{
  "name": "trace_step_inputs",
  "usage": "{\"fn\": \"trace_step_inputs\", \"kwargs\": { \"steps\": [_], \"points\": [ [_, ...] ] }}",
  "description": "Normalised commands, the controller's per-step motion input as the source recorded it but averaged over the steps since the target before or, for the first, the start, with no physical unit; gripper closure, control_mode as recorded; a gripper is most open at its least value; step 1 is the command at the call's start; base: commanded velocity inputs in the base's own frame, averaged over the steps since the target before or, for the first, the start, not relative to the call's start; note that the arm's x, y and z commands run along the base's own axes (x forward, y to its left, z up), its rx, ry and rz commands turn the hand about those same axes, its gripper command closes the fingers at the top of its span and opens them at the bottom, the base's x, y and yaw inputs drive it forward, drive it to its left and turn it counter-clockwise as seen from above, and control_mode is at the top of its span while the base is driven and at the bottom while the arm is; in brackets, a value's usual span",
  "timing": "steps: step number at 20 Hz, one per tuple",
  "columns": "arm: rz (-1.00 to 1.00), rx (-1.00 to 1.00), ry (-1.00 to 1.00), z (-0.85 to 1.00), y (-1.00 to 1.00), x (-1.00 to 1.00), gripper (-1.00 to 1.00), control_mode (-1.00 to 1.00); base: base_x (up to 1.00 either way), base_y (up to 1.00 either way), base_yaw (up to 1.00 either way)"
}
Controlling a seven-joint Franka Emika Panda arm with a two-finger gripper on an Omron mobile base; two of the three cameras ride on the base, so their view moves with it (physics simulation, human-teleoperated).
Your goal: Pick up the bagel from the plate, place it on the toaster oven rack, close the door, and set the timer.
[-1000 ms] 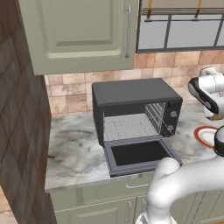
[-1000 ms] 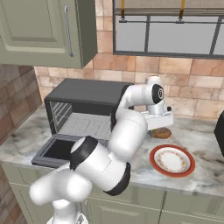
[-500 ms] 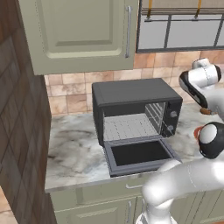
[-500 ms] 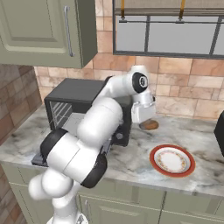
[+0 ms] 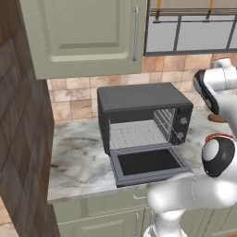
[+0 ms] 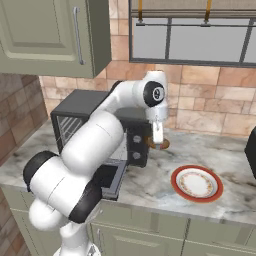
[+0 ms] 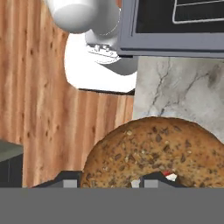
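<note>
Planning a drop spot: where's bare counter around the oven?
Widest bare patch: marble counter left of the toaster oven. Another lies right of its open door, before the plate. Crowded: beside the oven's right side, where the gripper holds the bagel.

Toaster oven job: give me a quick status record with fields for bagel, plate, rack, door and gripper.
bagel: golden-brown, seeded, held in the air by the gripper, beside the oven's right side
plate: white with red-orange rim, on the marble counter right of the oven, nothing on it
rack: light-grey wire grid inside the oven, bare
door: folded down flat, open
gripper: shut on the bagel, above the counter between oven and plate
</note>
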Motion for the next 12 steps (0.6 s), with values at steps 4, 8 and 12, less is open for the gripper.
{"fn": "trace_step_inputs", "kwargs": {
  "steps": [4,8,12],
  "points": [
    [0.06,0.07,-0.43,0.00,0.58,-0.53,1.00,-1.00,0.00,0.00,0.00],
    [0.00,0.11,-0.35,0.00,0.65,-0.40,1.00,-1.00,0.00,0.00,0.00],
    [0.00,0.12,-0.05,0.01,0.68,-0.07,1.00,-1.00,0.00,0.00,0.00]
  ]
}}
